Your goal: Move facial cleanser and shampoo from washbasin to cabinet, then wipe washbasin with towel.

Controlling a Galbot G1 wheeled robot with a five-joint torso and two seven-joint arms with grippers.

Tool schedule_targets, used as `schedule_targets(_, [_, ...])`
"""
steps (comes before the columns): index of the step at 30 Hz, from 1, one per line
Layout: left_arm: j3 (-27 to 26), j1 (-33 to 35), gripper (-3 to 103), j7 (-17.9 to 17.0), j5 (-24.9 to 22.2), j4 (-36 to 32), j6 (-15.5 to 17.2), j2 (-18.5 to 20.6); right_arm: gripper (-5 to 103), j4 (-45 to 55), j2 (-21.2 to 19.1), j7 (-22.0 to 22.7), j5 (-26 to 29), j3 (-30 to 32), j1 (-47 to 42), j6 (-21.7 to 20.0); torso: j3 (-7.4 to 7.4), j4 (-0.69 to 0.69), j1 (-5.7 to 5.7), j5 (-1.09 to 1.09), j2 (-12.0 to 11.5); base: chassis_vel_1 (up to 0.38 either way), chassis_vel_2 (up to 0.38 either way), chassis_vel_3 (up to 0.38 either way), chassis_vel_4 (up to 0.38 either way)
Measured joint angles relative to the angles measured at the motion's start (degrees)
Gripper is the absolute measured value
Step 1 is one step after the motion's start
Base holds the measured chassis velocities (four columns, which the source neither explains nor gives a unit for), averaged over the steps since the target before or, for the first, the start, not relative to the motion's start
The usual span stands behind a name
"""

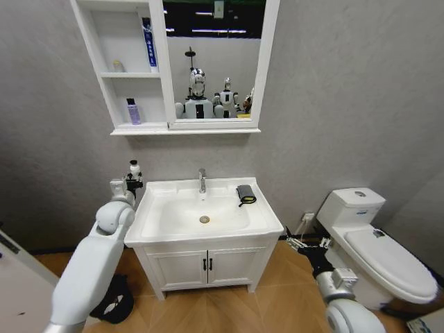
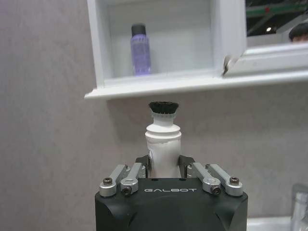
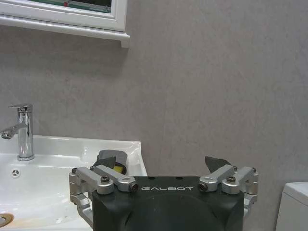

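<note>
Left gripper (image 2: 163, 166) clenched on white bottle (image 2: 163, 144) with black cap, held left of washbasin (image 1: 156, 225), below cabinet (image 1: 94, 66). Purple bottle (image 1: 132, 111) stood in bottom compartment, blue-white tube (image 1: 148, 45) in top one, small item on middle shelf. Towel (image 1: 245, 194) lay on basin's right rear corner, right of tap (image 1: 202, 180). Right gripper (image 3: 166, 166) released, jaws spread, low between basin and toilet (image 1: 378, 239).

The washbasin (image 1: 161, 220) is showing glossy white ceramic with a polished chrome tap (image 1: 202, 180), the towel (image 1: 245, 194) is appearing as matt dark cloth, the left pincer (image 2: 165, 166) is presenting matt black casing with bare metal linkages, and the floor (image 1: 277, 277) is looking wooden.
</note>
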Motion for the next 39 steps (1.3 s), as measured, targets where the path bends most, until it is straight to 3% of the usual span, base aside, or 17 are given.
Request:
schedule_targets(2, [0.80, -2.09, 32, -1.00, -2.10, -0.80, 1.11, 0.65, 100, 0.00, -0.11, 0.01, 0.00, -0.08, 0.06, -0.02, 0.00, 0.00, 0.00, 0.00, 0.00, 0.000, 0.000, 0.000, 0.000])
schedule_targets(5, [4.92, -10.67, 32, -3.21, -8.04, 0.61, 3.25, 1.96, 100, 0.38, -0.44, 0.10, 0.00, -0.18, 0.07, -0.27, 0.01, -0.01, 0.00, -0.03, 0.00, 0.000, 0.000, 0.000, 0.000])
schedule_targets(6, [4.92, -10.67, 32, -3.21, -8.04, 0.61, 3.25, 1.96, 100, 0.38, -0.44, 0.10, 0.00, -0.18, 0.07, -0.27, 0.01, -0.01, 0.00, -0.03, 0.00, 0.000, 0.000, 0.000, 0.000])
schedule_targets(9, [9.73, -22.25, 32, -3.71, -10.19, 6.76, 3.59, 1.40, 100, 0.85, -0.49, 0.15, 0.05, -0.12, -0.02, -0.50, 0.01, -0.02, 0.00, 0.03, 0.00, 0.000, 0.000, 0.000, 0.000])
schedule_targets(10, [9.73, -22.25, 32, -3.71, -10.19, 6.76, 3.59, 1.40, 100, 0.85, -0.49, 0.15, 0.05, -0.12, -0.02, -0.50, 0.01, -0.02, 0.00, 0.03, 0.00, 0.000, 0.000, 0.000, 0.000])
schedule_targets(13, [14.43, -31.62, 32, -3.48, -10.43, 14.95, 3.63, -0.53, 100, 0.96, -0.42, 0.18, 0.13, 0.17, -0.11, -0.56, 0.01, -0.02, 0.01, 0.02, -0.01, 0.000, 0.000, 0.000, 0.000])
schedule_targets(16, [16.21, -35.75, 32, -3.01, -10.24, 18.86, 3.57, -1.79, 100, 0.97, -0.35, 0.20, 0.19, 0.37, -0.12, -0.56, 0.02, -0.01, 0.01, 0.00, -0.01, 0.000, 0.000, 0.000, 0.000])
schedule_targets(20, [18.91, -43.77, 32, -0.72, -7.52, 28.24, 2.36, -5.10, 100, 0.82, 0.00, 0.21, 0.27, 0.76, -0.27, -0.52, 0.02, -0.01, 0.01, 0.00, -0.01, 0.000, 0.000, 0.000, 0.000])
schedule_targets(24, [19.81, -47.32, 32, 1.36, -5.03, 34.05, 1.60, -6.59, 100, 0.81, 0.36, 0.21, 0.44, 0.97, -0.75, -0.40, 0.01, -0.01, 0.01, 0.02, 0.00, 0.000, 0.000, 0.000, 0.000])
schedule_targets(27, [20.15, -48.53, 32, 2.20, -3.81, 36.85, 1.35, -7.22, 100, 0.67, 0.45, 0.20, 0.45, 1.00, -0.95, -0.23, 0.01, -0.01, 0.01, 0.00, 0.00, 0.000, 0.000, 0.000, 0.000])
schedule_targets(30, [20.57, -50.71, 32, 4.61, 0.33, 42.70, 0.41, -8.94, 100, 0.41, 0.43, 0.19, 0.45, 1.01, -0.73, -0.13, 0.01, 0.00, 0.01, -0.01, -0.01, 0.000, 0.000, 0.000, 0.000])
schedule_targets(39, [21.63, -54.85, 32, 8.07, 3.82, 51.20, -1.28, -12.07, 100, -0.10, 0.64, 0.20, 0.42, 1.49, -1.19, 0.25, 0.01, -0.02, 0.01, 0.02, -0.01, 0.000, 0.000, 0.000, 0.000])
